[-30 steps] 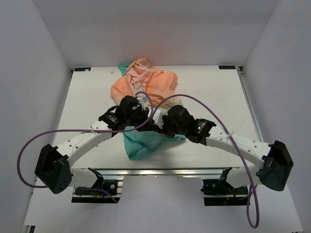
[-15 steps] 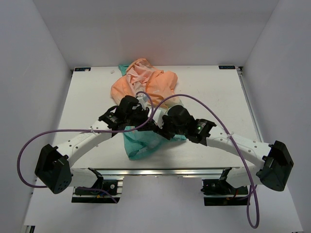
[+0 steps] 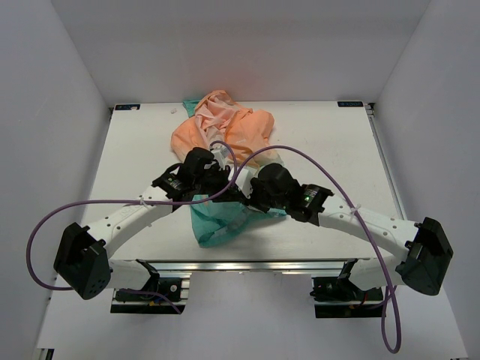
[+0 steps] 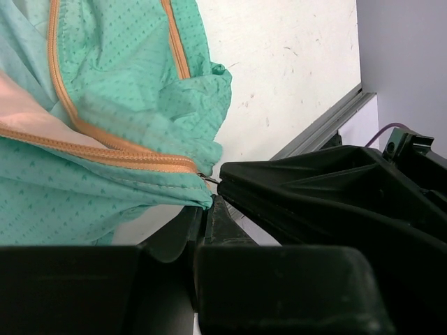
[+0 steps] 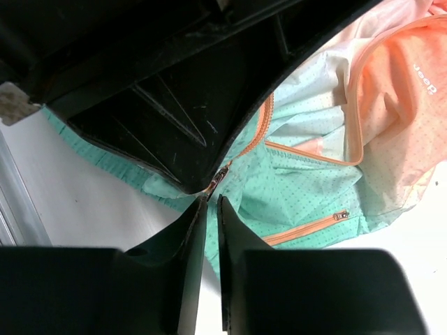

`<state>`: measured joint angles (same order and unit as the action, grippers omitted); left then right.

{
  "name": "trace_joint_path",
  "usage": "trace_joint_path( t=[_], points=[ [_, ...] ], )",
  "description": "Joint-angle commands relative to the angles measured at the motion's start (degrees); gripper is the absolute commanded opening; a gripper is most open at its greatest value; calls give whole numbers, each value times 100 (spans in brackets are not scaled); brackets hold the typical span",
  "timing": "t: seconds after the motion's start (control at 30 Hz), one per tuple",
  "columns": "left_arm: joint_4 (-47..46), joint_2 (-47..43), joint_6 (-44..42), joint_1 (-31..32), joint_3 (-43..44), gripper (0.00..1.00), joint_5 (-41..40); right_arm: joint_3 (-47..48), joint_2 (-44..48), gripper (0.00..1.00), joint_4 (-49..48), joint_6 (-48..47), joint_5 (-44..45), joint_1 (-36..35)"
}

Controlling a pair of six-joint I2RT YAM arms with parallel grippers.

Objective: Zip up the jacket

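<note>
Peach-and-teal jacket [image 3: 225, 135] lies crumpled mid table [image 3: 330, 142], peach half far, teal hem near. Left fingers [image 4: 208, 218] pinched together on the teal hem corner by the zipper's end. Right fingers [image 5: 205, 209] nearly together, thin gap, tips at zipper slider [image 5: 221, 174]; grip unclear.

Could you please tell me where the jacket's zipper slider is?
In the right wrist view, the zipper slider sits at the jacket's teal bottom hem, just above the right gripper's fingertips, beside the left gripper's tip.
</note>
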<state>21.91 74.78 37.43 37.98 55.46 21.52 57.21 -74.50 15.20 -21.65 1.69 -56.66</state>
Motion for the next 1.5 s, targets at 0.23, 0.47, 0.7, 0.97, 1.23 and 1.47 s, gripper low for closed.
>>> trace_joint_path(
  t=[0.23,0.47,0.7,0.97,1.23,1.47],
  points=[
    [-64,-192,-262,8,-79,0,221,168,181,3,-158,-59,-125,-11],
    [-73,-245,-333,8,-88,0,248,132,111,3,-220,55,209,-11],
    [-3,-192,-236,8,-35,0,98,-26,383,39,35,-32,-125,-11],
    [59,-175,-210,8,44,0,54,211,67,41,527,-138,-319,-20],
    [-20,-201,-192,8,26,0,116,-34,58,43,-209,-103,-380,-82],
    [-90,-210,-183,-1,9,0,212,-263,129,39,-624,12,-205,-90]
  ],
)
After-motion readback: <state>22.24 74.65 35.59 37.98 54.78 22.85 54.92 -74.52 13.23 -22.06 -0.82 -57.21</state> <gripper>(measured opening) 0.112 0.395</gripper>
